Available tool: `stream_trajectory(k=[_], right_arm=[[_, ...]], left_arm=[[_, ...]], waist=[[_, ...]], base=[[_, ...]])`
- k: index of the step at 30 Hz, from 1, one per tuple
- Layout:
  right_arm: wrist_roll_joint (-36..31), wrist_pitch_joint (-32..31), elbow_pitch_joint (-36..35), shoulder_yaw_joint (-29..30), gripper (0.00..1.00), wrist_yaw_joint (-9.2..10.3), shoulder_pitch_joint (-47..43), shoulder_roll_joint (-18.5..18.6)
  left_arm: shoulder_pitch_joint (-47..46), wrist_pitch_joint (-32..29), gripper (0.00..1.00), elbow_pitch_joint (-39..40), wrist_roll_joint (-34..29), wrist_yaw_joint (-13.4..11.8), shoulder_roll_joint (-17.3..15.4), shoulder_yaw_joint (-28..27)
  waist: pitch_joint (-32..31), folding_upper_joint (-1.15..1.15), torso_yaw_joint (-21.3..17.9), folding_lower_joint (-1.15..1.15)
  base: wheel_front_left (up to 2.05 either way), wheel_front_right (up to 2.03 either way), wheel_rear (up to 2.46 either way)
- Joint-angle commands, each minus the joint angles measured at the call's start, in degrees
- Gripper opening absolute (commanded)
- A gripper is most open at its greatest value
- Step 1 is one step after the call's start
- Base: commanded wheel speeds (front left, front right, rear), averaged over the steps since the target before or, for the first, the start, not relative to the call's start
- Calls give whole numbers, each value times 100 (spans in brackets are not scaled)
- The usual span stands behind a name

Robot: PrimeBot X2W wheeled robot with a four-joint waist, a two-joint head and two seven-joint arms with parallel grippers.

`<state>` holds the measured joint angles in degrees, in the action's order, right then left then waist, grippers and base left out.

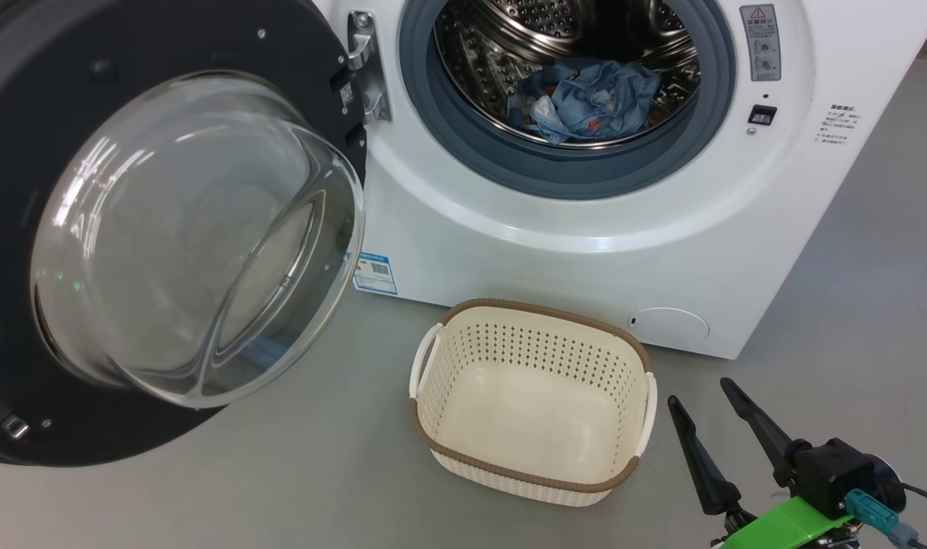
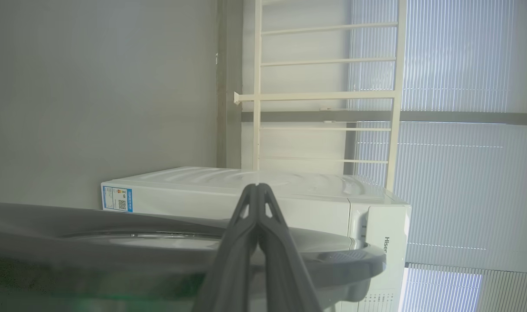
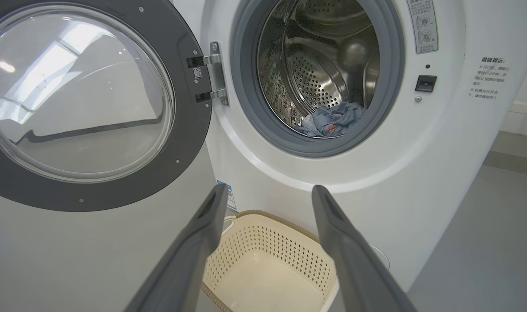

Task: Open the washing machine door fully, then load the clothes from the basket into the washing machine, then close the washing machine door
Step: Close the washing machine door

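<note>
The white washing machine (image 1: 585,252) stands with its round black door (image 1: 21,229) swung wide open to the left. The light blue clothes (image 1: 585,99) lie inside the steel drum, also seen as clothes (image 3: 335,123) in the right wrist view. On the floor in front sits the cream basket (image 1: 463,347) with nothing in it. My right gripper (image 1: 700,393) hovers open just right of the basket, fingers pointing at the machine. My left gripper (image 2: 257,187) is shut on nothing, just behind the door's (image 2: 116,247) outer face.
Grey floor spreads around the basket and to the machine's right. A hinge (image 1: 364,65) links door and machine. In the left wrist view a cream rack (image 2: 324,95) and window blinds (image 2: 463,86) lie beyond the washing machine (image 2: 246,195).
</note>
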<state>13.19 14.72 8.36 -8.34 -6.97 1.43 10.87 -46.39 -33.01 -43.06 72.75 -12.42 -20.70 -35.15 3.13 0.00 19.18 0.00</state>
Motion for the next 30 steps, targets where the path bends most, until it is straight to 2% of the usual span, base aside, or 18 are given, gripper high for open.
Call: stream_trajectory(k=[1, 12, 30], right_arm=[[-48, 28, -112, -101, 100, -52, 133, 26], [-37, 28, -98, -128, 100, -52, 107, -7], [-53, 28, -136, -37, 100, -52, 17, -28]], left_arm=[[109, -125, 0, 225, -57, -45, -294, 13], [442, -615, 0, 718, -111, -275, -160, 261], [1035, -1499, 0, 1962, 50, -640, 232, 568]], waist=[[-17, 0, 4, 0], [-107, 0, -10, 0], [-194, 0, -35, 0]], base=[[0, 0, 0], [0, 0, 0], [0, 0, 0]])
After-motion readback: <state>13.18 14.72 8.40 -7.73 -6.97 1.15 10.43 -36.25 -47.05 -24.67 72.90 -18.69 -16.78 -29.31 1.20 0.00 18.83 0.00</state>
